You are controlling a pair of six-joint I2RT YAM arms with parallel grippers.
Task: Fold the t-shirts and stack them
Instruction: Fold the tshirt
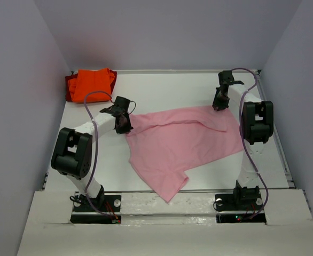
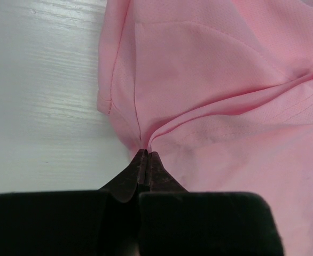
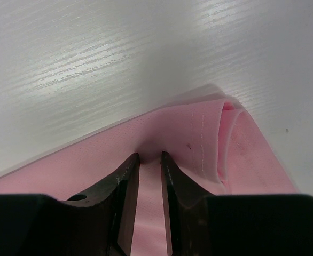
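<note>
A pink t-shirt (image 1: 183, 141) lies spread across the table (image 1: 167, 90), with orange t-shirts (image 1: 92, 84) heaped far-left. My left hand (image 2: 147, 158) pinches its far edge; my right hand is at that edge too, partly open. Once both grip it, I'd lift them evenly, with the cloth taut.

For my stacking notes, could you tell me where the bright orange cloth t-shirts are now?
In the top view, the bright orange cloth t-shirts lie in the far left corner of the table, beyond the left gripper.
</note>
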